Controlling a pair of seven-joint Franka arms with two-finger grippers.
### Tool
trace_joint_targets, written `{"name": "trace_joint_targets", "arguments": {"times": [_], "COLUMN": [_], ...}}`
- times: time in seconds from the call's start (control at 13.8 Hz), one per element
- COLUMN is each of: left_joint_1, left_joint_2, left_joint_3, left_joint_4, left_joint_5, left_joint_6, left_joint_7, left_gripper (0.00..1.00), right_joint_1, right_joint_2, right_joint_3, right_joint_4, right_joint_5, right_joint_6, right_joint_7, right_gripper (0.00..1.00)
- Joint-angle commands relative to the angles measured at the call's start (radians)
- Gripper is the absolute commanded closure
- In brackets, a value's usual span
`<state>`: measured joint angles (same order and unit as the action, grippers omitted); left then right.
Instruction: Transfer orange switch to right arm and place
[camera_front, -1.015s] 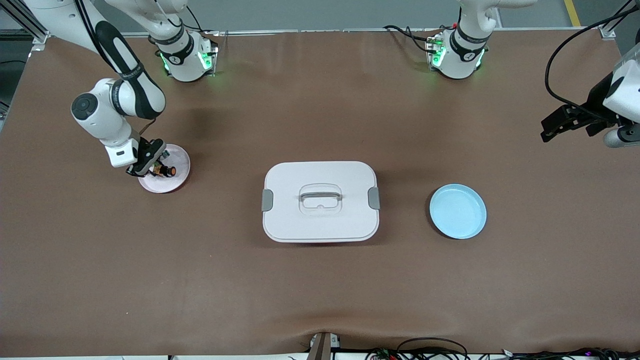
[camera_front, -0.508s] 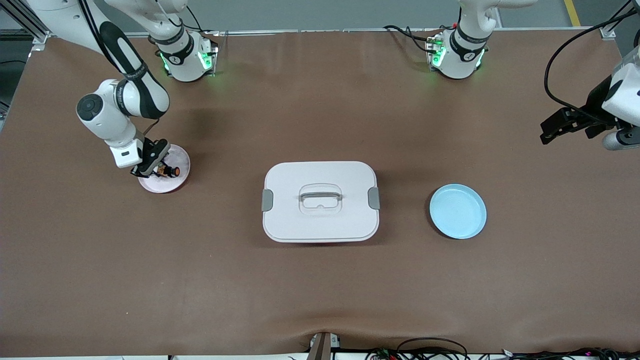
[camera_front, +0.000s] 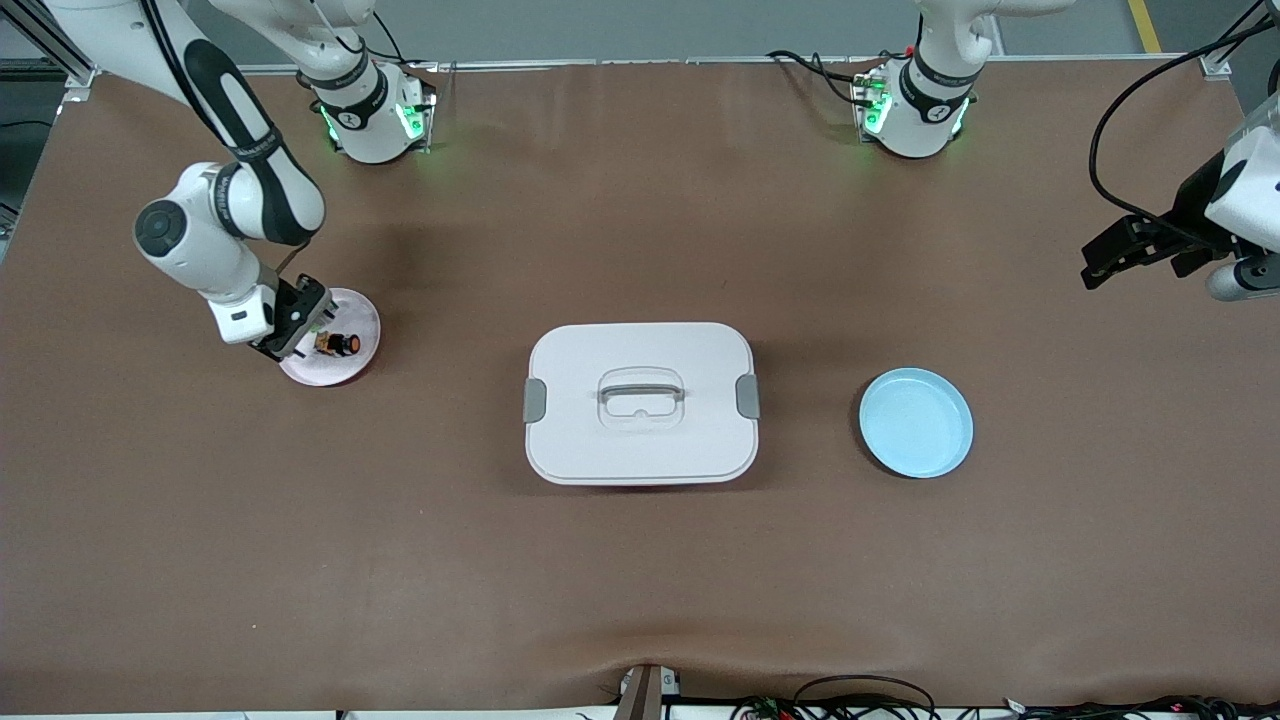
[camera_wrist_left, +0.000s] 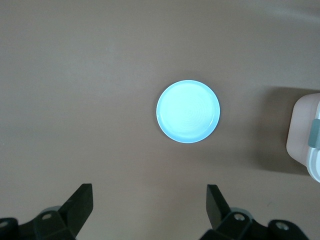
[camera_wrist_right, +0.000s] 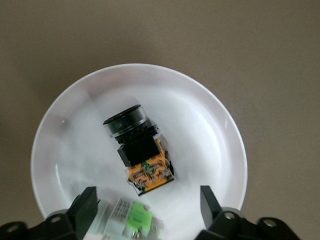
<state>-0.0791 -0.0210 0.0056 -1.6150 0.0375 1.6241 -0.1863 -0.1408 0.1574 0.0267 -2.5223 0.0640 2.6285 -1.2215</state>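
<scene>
The orange switch (camera_front: 338, 344) lies on its side in a pale pink plate (camera_front: 361, 318) at the right arm's end of the table. In the right wrist view the switch (camera_wrist_right: 139, 149) shows a black cap and an orange base, free on the plate (camera_wrist_right: 200, 110). My right gripper (camera_front: 291, 336) hovers low over the plate's edge, open (camera_wrist_right: 147, 207), touching nothing. A small white-and-green part (camera_wrist_right: 131, 220) lies on the plate under its fingers. My left gripper (camera_front: 1103, 260) waits raised at the left arm's end, open and empty (camera_wrist_left: 148, 202).
A white lidded box (camera_front: 640, 402) with a handle sits mid-table; its corner shows in the left wrist view (camera_wrist_left: 306, 140). An empty light blue plate (camera_front: 916, 422) lies between the box and the left arm's end, below the left wrist camera (camera_wrist_left: 188, 111).
My right gripper has drawn back a little from the switch toward the right arm's end of the table. The switch stays on the plate. The left arm has barely moved.
</scene>
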Motion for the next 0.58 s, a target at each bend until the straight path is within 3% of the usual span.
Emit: {"name": "trace_joint_targets", "arguments": {"times": [0.0,0.29,0.51], "left_joint_1": [0.007,0.007,0.007], "left_joint_2": [-0.005,-0.007,-0.005], "left_joint_3": [-0.004,-0.004,-0.004], "left_joint_4": [-0.003,-0.002,-0.002], "left_joint_5": [-0.001,-0.001,-0.001], "left_joint_6": [0.016,0.014,0.014], "left_joint_7": [-0.004,-0.004,-0.004], "left_gripper": [0.00,0.00,0.00], "right_joint_1": [-0.017,-0.036,-0.033], "right_joint_2": [-0.065,-0.062,-0.061], "right_joint_3": [0.004,0.004,0.005], "right_joint_4": [0.130,0.423,0.555], "right_joint_5": [0.002,-0.010,-0.012], "right_joint_6": [-0.259,-0.643,-0.781], "right_joint_7": [0.020,0.155,0.374], "right_gripper": [0.00,0.00,0.00]}}
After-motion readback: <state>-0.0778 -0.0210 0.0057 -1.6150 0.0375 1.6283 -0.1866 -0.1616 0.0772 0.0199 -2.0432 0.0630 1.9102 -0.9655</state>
